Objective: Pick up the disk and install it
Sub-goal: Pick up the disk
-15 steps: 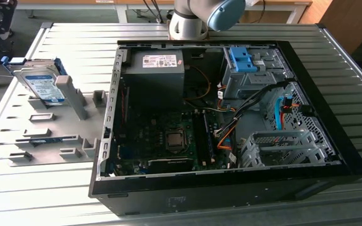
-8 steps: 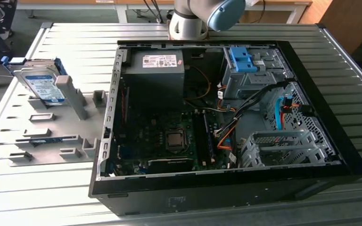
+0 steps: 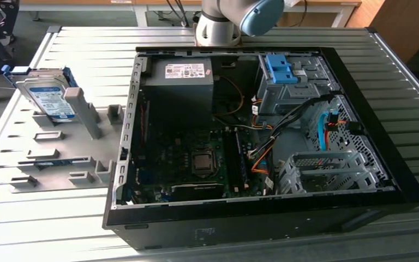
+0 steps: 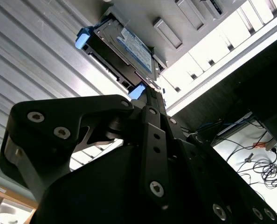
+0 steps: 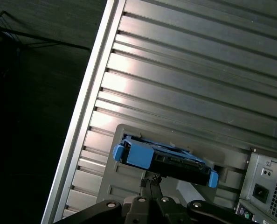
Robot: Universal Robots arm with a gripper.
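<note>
**Disk not picked yet, gripper empty. Risks sit at the grab and at the cables.**

Just inside the near wall of the computer case (image 3: 268, 232), the empty perforated drive cage (image 3: 326, 169) has loose cables (image 3: 262, 155) just beside it. My guess is a drive going in there could snag them or jam skewed. Outside the case, off its wall at the exterior view's left, the disk (image 3: 49, 98) stands on edge in the grey holder (image 3: 2, 158), untouched. Pinched off-centre, or only by its blue plastic edge, it could tip or slip. In the first wrist view the gripper (image 5: 150, 179) hangs apart from the disk, fingers seemingly pressed together on nothing. Driven in like that, it would ram the disk's edge. At the case's far end sits a bare blue bracket (image 3: 281, 68), a lookalike and a wrong-pick risk.
</note>
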